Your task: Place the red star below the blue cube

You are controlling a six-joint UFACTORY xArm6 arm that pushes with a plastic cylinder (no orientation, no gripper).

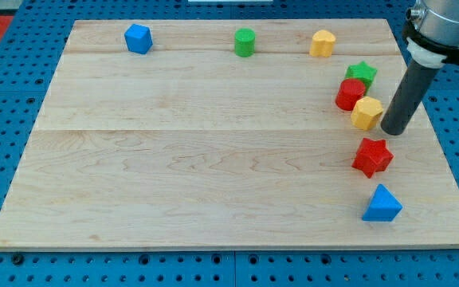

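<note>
The red star (372,156) lies on the wooden board (213,159) at the view's right, below the middle. The blue cube (138,38) sits far off at the view's top left. My tip (394,130) is just right of a yellow block (366,113) and just above and right of the red star, apart from the star.
A green star (362,73), a red block (350,93) and the yellow block cluster at the right. A green cylinder (245,41) and another yellow block (322,43) sit along the top. A blue triangle (382,204) lies at the bottom right.
</note>
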